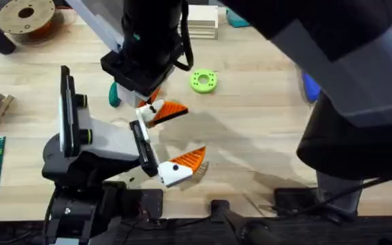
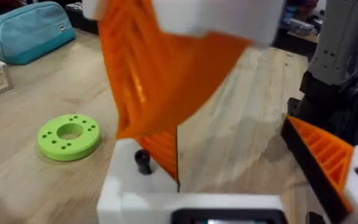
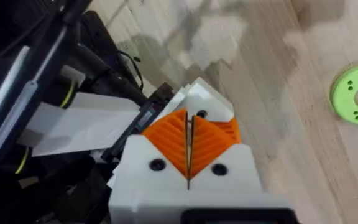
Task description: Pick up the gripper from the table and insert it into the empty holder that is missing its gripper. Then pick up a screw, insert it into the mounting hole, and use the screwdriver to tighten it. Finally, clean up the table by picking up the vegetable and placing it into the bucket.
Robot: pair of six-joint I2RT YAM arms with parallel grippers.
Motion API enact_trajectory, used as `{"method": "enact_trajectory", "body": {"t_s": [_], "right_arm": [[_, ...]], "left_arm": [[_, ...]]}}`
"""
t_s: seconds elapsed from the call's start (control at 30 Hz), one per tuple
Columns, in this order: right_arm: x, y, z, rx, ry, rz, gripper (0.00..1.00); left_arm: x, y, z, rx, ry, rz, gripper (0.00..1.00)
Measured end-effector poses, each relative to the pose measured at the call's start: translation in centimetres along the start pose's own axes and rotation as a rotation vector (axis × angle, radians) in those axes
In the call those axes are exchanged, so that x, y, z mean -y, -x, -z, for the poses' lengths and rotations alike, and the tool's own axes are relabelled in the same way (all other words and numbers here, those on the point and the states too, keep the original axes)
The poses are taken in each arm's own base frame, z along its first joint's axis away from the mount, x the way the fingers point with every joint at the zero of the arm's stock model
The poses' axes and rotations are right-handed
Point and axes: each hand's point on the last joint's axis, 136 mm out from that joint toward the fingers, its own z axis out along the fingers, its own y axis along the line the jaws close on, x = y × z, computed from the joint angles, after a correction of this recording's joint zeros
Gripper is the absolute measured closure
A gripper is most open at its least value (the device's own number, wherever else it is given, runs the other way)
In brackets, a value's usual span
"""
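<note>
Seating step — right gripper [image 3: 188, 146], pads pressed together, sits over the holder [image 2: 135, 190]; left gripper [image 2: 235, 155] spread, presumably to expose it.

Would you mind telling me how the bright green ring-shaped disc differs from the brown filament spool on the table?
The bright green plastic ring-shaped disc is clearly smaller than the brown round filament spool. The disc lies near the middle of the light wooden table; the spool sits at its far left corner. Both are round, lie flat and have a central hole.
</note>
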Motion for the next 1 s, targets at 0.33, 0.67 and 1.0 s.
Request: {"method": "enact_trajectory", "body": {"t_s": [0.33,0.67,1.0], "right_arm": [[-0.1,0.0,-0.1,-0.002,0.007,0.0,0.995],[0.5,0.0,-2.4,-0.057,0.007,-0.012,0.995],[1.3,-0.1,-2.5,-0.064,-0.036,-0.011,0.995]], "left_arm": [[0.0,0.0,0.0,0.0,0.0,0.0,0.015],[0.0,0.0,0.0,0.0,0.0,0.0,0.016],[0.0,0.0,0.0,0.0,0.0,0.0,0.015]]}}
